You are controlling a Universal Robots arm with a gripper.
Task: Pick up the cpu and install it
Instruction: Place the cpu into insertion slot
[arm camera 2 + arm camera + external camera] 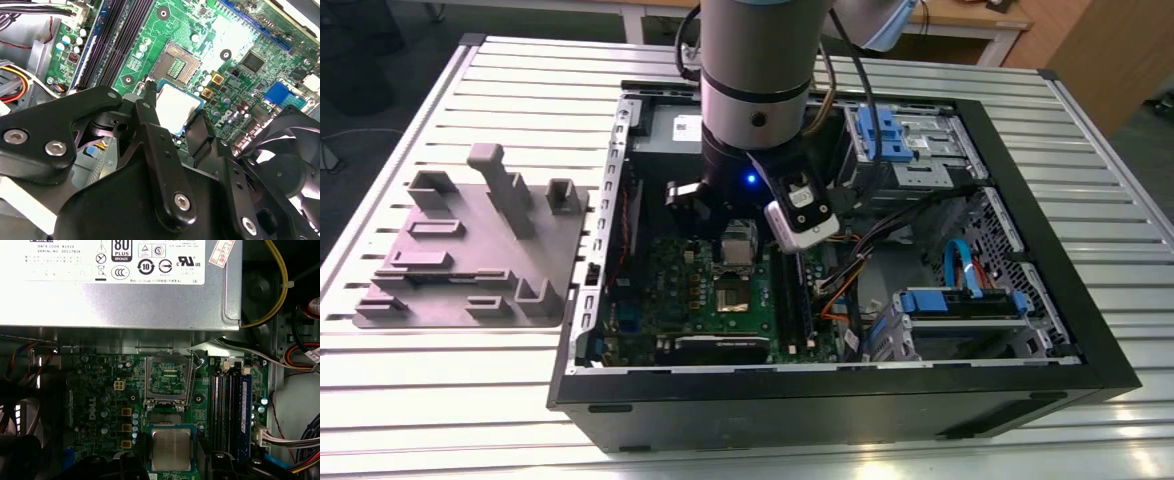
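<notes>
One table: slatted aluminium table (pixel 454 400), carrying the case and the tray in the exterior view.
Case: open black desktop computer case (pixel 827 410), lying on its side with the interior facing up, toward the exterior view's right.
Arm: grey and silver robot arm (pixel 754 80), reaching down from above into the case, over the circuit board.
Tray: large grey plastic tray (pixel 554 255) with upright posts, on the table just beside the case, at the exterior view's left.
Power supply: grey metal power supply (pixel 125 300) box with a printed label, along one edge of the board.
Board: green motherboard (pixel 674 290) (pixel 200 20) (pixel 100 390), flat on the case floor.
Memory: long narrow black memory slots (pixel 117 35) (pixel 225 410), running alongside the socket area.
Gripper: black two-finger gripper (pixel 727 225) (pixel 175 115) (pixel 171 462), clamped on the cpu (pixel 175 105) (pixel 171 449), a small flat square chip with a silver-grey metal top; the fingers (pixel 150 107) (pixel 127 465) press on two opposite edges.
Socket: square metal-framed socket (pixel 175 62) with a dark contact field, uncovered, just beyond the chip in the second wrist view.
Cpu position: between the fingers, over the motherboard, beside the socket and not seated in it; its height above the board cannot be told.
</notes>
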